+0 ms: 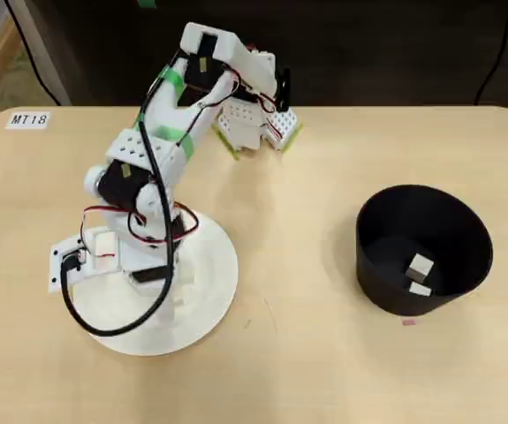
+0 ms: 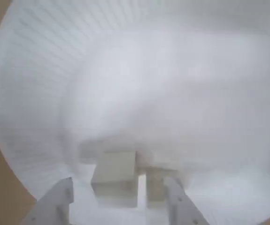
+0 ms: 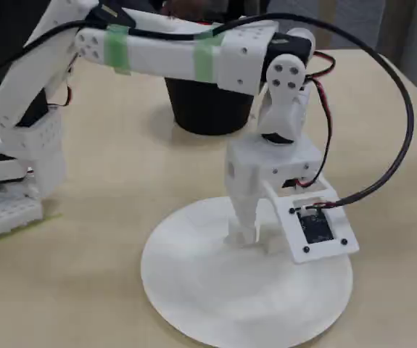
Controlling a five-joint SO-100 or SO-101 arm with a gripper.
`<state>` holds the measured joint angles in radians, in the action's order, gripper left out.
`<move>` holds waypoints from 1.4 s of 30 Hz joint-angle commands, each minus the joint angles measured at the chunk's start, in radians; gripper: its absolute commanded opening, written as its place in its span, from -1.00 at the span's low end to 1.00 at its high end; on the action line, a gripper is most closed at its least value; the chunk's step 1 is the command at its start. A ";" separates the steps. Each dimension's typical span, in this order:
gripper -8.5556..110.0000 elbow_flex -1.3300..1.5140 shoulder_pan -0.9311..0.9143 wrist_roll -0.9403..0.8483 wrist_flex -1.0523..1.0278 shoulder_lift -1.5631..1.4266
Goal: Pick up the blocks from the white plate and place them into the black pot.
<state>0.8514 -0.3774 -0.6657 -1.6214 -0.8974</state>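
Observation:
In the wrist view two pale blocks lie side by side on the white plate (image 2: 125,70), a larger-looking one (image 2: 115,172) and a second one (image 2: 155,183) to its right. My gripper (image 2: 120,199) is open and low over the plate, with the left block between its fingers (image 2: 58,202) and the right finger over the second block. The fixed view shows the gripper (image 3: 249,226) pointing straight down onto the plate (image 3: 215,297). In the overhead view the arm hides the plate's blocks. The black pot (image 1: 373,265) stands to the right, apart from the plate (image 1: 214,305). Two blocks (image 1: 420,265) (image 1: 419,288) lie inside it.
The arm's base (image 1: 254,124) is clamped at the table's far edge. A black cable (image 1: 112,329) loops from the wrist over the plate's near rim. A label (image 1: 29,119) is stuck at the far left corner. A small pink mark (image 1: 408,321) lies just in front of the pot.

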 commanded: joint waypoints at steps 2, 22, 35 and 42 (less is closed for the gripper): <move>-0.57 -0.072 0.003 0.034 -0.006 0.011; -0.90 -0.186 -0.049 0.210 -0.008 -0.114; -0.90 -0.186 0.529 0.738 -0.002 -0.620; -0.90 -0.164 0.980 0.850 -0.005 -0.560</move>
<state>0.7148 0.4525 0.1611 -1.6260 -1.4557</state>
